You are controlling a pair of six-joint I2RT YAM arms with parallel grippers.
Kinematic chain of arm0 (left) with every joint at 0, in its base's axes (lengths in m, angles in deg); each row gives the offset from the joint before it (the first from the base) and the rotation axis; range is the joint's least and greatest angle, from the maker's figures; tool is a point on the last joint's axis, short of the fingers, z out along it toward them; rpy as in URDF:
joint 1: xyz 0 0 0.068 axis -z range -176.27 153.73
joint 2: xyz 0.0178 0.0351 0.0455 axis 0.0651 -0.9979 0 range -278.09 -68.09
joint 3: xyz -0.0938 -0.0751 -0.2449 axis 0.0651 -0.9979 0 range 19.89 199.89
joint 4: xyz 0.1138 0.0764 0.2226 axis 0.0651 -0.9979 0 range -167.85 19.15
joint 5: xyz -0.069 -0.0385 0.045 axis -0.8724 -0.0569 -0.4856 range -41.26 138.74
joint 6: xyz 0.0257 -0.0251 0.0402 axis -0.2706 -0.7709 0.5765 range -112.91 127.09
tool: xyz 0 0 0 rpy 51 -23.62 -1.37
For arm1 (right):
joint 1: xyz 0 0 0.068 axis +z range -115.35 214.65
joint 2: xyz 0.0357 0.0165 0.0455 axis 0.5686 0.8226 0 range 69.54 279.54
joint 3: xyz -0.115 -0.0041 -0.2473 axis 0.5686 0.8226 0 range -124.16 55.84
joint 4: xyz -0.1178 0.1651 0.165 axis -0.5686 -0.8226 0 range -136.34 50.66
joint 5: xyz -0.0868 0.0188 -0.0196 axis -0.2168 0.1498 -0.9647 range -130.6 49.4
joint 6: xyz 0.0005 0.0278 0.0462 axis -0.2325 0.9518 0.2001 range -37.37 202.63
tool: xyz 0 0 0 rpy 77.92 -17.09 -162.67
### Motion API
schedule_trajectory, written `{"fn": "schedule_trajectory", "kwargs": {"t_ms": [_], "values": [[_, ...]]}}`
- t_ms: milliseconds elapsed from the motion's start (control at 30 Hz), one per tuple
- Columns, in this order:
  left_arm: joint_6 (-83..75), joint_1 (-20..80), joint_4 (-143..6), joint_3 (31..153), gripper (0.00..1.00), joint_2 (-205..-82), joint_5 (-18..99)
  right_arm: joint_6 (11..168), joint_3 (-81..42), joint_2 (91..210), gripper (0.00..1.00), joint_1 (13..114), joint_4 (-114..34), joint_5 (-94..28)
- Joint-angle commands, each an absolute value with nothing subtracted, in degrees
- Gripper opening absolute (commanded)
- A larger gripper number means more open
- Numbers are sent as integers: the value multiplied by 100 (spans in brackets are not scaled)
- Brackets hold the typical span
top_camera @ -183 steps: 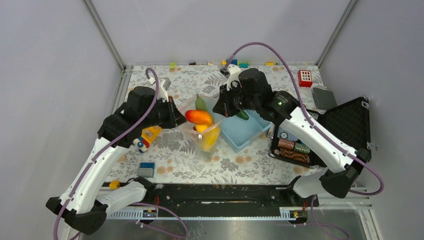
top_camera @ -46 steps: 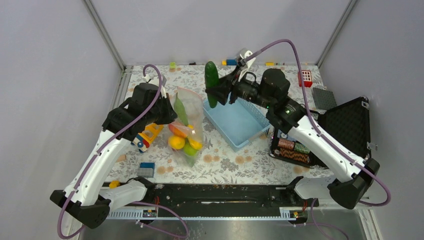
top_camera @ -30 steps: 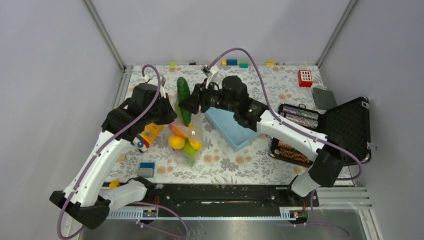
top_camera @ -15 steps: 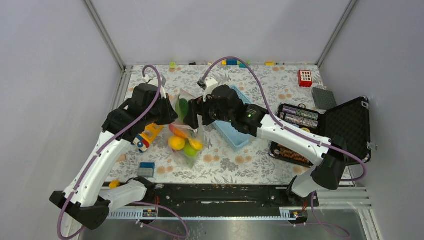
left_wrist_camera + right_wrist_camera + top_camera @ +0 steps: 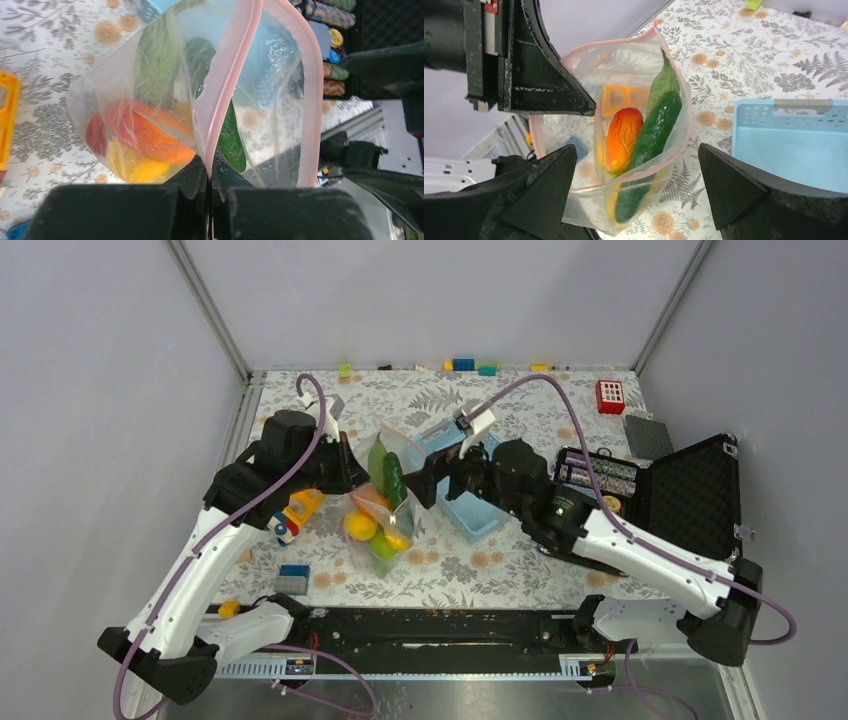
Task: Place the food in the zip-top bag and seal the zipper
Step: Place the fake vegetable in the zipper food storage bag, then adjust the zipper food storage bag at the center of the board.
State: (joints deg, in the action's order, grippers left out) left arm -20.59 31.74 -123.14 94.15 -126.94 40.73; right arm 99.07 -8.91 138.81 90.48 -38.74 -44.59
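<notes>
The zip-top bag (image 5: 386, 508) hangs upright with its mouth open. My left gripper (image 5: 345, 466) is shut on the pink zipper (image 5: 231, 75) at one side of the mouth (image 5: 210, 172). Inside the bag stand the green cucumber (image 5: 651, 132), a long green pod (image 5: 663, 82) and a red-orange fruit (image 5: 621, 135). Yellow fruit (image 5: 360, 525) and a green fruit (image 5: 384, 546) lie at the bottom. My right gripper (image 5: 426, 486) is open and holds nothing. It hovers just right of the bag's mouth (image 5: 637, 148).
A light blue mesh basket (image 5: 480, 506) sits right of the bag, under my right arm. An open black case (image 5: 690, 490) with patterned rolls lies at the right. A yellow toy car (image 5: 296, 512), a blue block (image 5: 293, 578) and coloured blocks (image 5: 462, 364) along the back edge are also here.
My right gripper carried the cucumber from the basket to the bag, lowered it in, opened and drew back to the right. The left gripper kept its hold on the bag.
</notes>
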Motion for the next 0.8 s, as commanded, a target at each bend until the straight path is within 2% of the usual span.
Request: {"fn": "schedule_trajectory", "kwargs": {"t_ms": [0,67,200,367,467,567,700,767], "values": [[-1820,3145,-11708,9400,0,-12637,3196,9270,-204,13233,100,9082,-3105,-4695],[-1783,3148,-11700,9405,0,-12674,3066,9038,135,12927,100,9076,-2990,-4953],[-1751,3150,-11584,9310,0,-12618,2743,8555,403,12482,100,9081,-3483,-6251],[-1682,3150,-11506,9154,0,-12501,2452,7255,698,12205,100,9072,-3730,-7400],[-1787,3166,-11201,8908,0,-12375,2413,6678,773,12269,100,8991,-3653,-7549],[-1760,3287,-10971,8702,0,-12320,2174,6444,688,12392,100,8656,-3779,-6727],[-1554,3796,-10910,8774,0,-12469,2241,6044,585,12510,100,8001,-4046,-3780],[-1380,4078,-10925,8889,0,-12601,2231,5439,592,12526,100,7972,-4208,-2748]]}}
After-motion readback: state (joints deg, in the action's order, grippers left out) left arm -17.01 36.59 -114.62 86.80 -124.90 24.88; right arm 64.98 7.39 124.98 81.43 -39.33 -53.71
